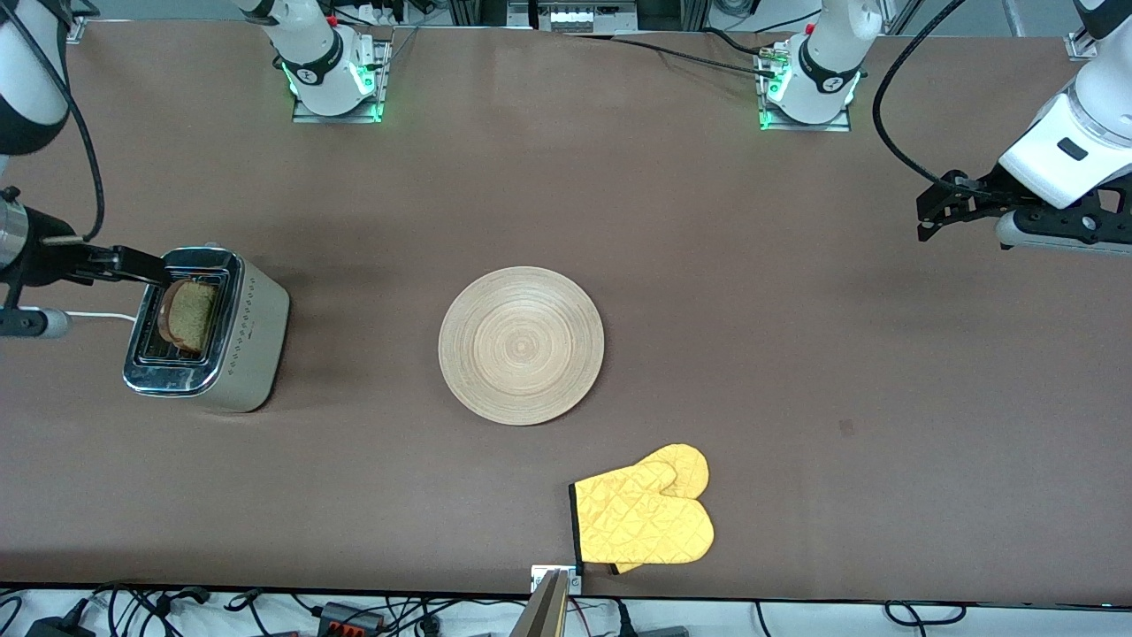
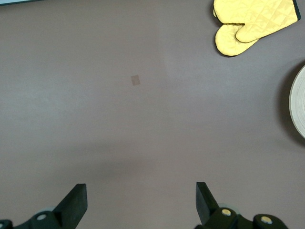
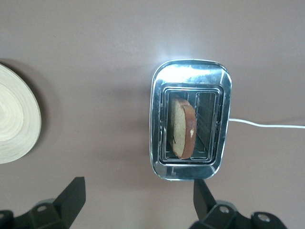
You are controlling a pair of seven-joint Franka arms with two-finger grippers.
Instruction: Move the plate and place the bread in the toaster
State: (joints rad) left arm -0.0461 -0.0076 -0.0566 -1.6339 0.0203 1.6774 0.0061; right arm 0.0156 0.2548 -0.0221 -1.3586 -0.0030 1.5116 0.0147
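The slice of brown bread stands tilted in a slot of the toaster, which sits toward the right arm's end of the table. In the right wrist view the bread sits in the slot of the chrome-topped toaster. My right gripper is open and empty, high above the toaster's top edge; its jaws stand wide apart. The light-wood plate lies bare at mid-table; its rim shows in both wrist views. My left gripper is open and empty over bare table at the left arm's end.
A yellow quilted oven mitt lies nearer the front camera than the plate, close to the table's edge; it also shows in the left wrist view. The toaster's white cord runs toward the table's end.
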